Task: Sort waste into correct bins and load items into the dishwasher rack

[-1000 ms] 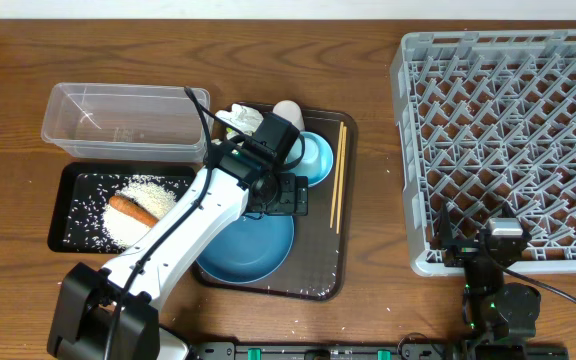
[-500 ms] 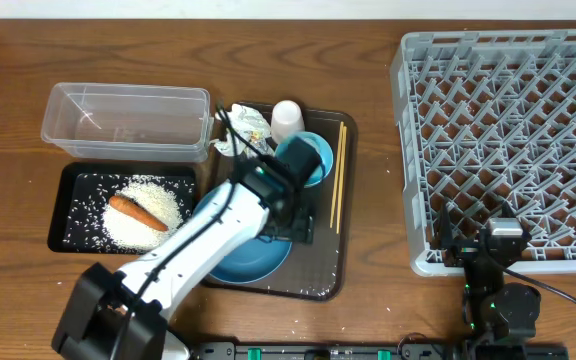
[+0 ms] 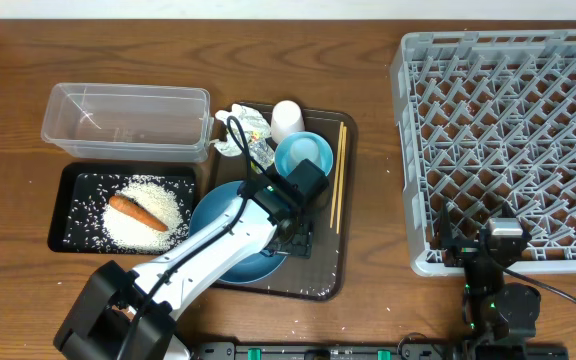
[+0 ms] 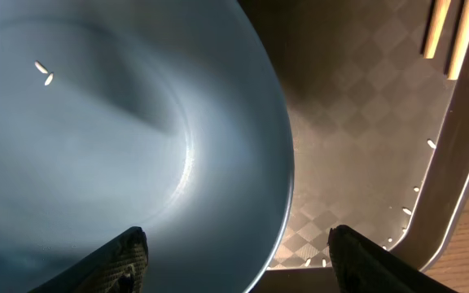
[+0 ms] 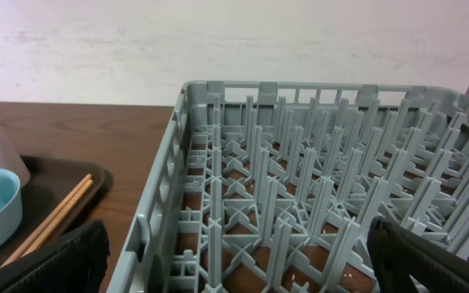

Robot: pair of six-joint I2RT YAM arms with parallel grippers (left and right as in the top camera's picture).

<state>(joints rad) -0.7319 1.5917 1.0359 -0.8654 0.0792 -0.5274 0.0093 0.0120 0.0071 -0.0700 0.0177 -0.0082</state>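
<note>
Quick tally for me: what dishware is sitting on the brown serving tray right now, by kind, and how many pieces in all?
Blue plate: 1
Light-blue bowl: 1
White cup: 1 in view
Light-blue cup: 1
Wooden chopsticks: 2
Total: 6

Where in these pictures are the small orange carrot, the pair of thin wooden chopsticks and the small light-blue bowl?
Small orange carrot (image 3: 134,211), overhead view, middle of its body.
Thin wooden chopsticks (image 3: 338,176), overhead view, midway along the pair.
Small light-blue bowl (image 3: 304,153), overhead view, its inner floor.
</note>
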